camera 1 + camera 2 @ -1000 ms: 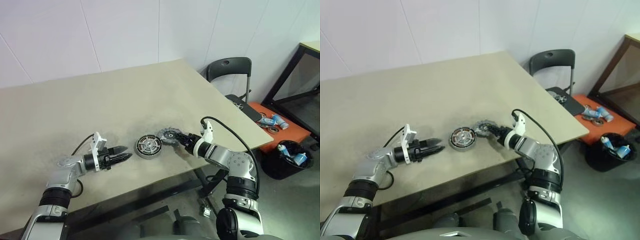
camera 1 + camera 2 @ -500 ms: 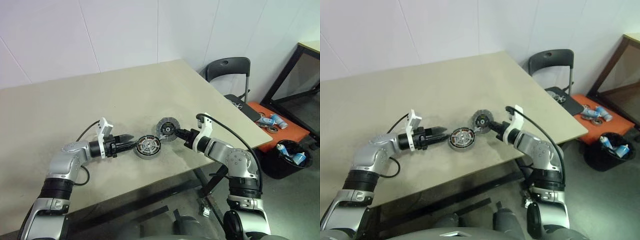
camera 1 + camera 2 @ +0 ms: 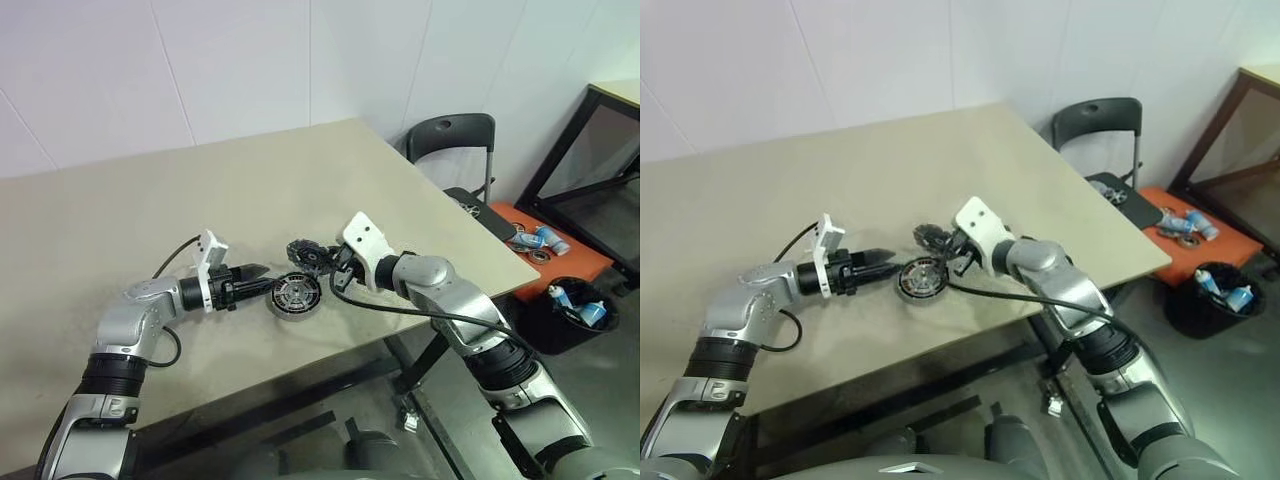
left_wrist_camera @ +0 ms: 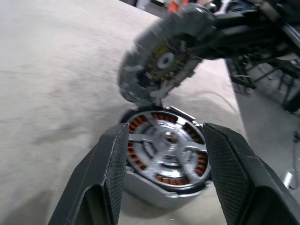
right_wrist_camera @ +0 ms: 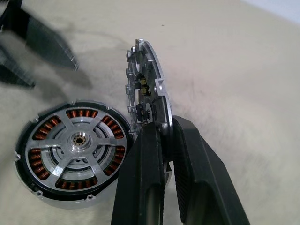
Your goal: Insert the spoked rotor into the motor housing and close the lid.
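The motor housing [image 3: 296, 294] lies flat on the beige table [image 3: 150, 200], silver-rimmed with copper windings [image 5: 42, 159]. The spoked rotor [image 5: 77, 139] sits inside it, grey spokes over the windings. My right gripper [image 5: 165, 129] is shut on the lid [image 5: 145, 93], a round grey notched disc held on edge just above the housing's far right rim. In the head view the lid [image 3: 305, 252] hangs tilted over the housing. My left gripper [image 3: 258, 280] is open, level, with its tips just left of the housing. Its fingers [image 4: 115, 159] frame the housing [image 4: 164, 154], touching nothing.
The table's right edge runs close behind my right arm. Past it stand a dark chair [image 3: 450, 140], an orange surface [image 3: 560, 262] with small cans, a black bin [image 3: 580, 315] and a dark-framed table [image 3: 600, 130].
My right gripper closed on the lid, lifted it off the table, rolled it onto its edge and carried it left to the housing. My left gripper rose and moved right to the housing.
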Motion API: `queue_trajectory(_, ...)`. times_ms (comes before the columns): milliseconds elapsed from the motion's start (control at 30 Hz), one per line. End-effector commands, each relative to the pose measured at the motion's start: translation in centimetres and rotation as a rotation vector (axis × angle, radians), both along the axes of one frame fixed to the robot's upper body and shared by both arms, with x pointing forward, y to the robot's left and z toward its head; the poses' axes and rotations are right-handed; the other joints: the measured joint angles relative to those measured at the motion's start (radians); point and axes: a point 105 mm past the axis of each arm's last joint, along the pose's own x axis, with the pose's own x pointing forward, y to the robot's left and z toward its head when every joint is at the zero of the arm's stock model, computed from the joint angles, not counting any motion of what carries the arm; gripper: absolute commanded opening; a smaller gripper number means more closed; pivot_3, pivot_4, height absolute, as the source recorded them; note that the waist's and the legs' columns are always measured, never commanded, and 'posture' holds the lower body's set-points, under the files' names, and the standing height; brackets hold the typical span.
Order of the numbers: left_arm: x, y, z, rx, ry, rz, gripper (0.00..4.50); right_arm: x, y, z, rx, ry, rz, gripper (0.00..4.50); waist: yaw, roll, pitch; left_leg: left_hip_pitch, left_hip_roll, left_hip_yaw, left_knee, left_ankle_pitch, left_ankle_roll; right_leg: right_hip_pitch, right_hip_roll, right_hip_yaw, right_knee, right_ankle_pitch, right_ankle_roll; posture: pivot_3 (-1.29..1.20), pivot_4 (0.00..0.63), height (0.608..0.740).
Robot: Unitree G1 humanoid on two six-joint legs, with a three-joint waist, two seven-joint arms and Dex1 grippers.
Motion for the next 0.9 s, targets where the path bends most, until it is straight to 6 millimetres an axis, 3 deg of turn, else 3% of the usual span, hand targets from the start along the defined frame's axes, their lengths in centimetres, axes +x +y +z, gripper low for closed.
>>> queue_trajectory(33,-0.4,0.2,3.4,0.0,-0.124,0.02,2.66,-0.2,0.7,1.8,-0.086,-0.135,0.084,0.02,0.003,-0.001,0.0,0.0,0.0,0.0,0.0,0.0,0.0,0.0,0.0,0.0,0.0,0.0,0.0,0.0,0.0,0.74)
queue_trajectory(167,-3.3,-1.8,3.9,0.001,-0.155,0.009,2.66,-0.1,0.9,2.4,-0.143,-0.223,0.105,0.02,0.006,-0.001,0.0,0.0,0.0,0.001,0.0,-0.002,0.003,0.0,-0.002,0.002,0.0,0.0,0.001,0.0,0.0,0.74)
queue_trajectory(333,-3.8,-3.0,4.7,-0.011,-0.149,0.009,2.66,0.1,0.9,1.8,-0.224,-0.3,0.126,0.02,0.029,-0.002,0.001,0.0,0.0,0.0,0.002,-0.001,0.002,0.0,-0.002,0.001,0.001,-0.001,0.0,0.0,0.0,0.74)
queue_trajectory(467,-3.8,-3.5,4.9,-0.014,-0.135,-0.002,2.66,-1.1,2.1,1.6,-0.215,-0.311,0.199,1.33,0.024,-0.003,0.001,0.001,-0.001,0.001,0.003,-0.001,0.002,0.002,-0.001,0.002,0.0,-0.002,-0.003,0.0,0.0,0.74)
queue_trajectory(600,-2.2,-3.5,6.0,-0.011,-0.129,-0.009,2.66,-1.7,2.1,0.2,-0.281,-0.281,0.234,2.73,0.027,-0.003,0.001,0.001,-0.002,0.001,0.003,-0.001,0.002,0.002,-0.001,0.001,0.0,-0.001,-0.002,0.0,0.0,0.74)
queue_trajectory(767,-1.6,-3.3,5.9,-0.009,-0.117,-0.01,2.66,-2.2,1.8,0.2,-0.267,-0.225,0.278,2.73,0.019,-0.003,0.001,0.001,-0.003,0.002,0.003,-0.001,0.002,0.002,-0.001,0.002,0.0,-0.001,-0.001,0.0,0.0,0.74)
queue_trajectory(900,-1.3,-3.4,5.9,-0.015,-0.12,-0.016,2.66,-3.1,2.0,1.8,-0.138,-0.053,0.335,2.73,0.023,-0.004,0.001,0.001,-0.002,0.001,0.003,-0.001,0.002,0.002,0.0,0.001,0.0,-0.001,0.0,0.0,0.0,0.74)
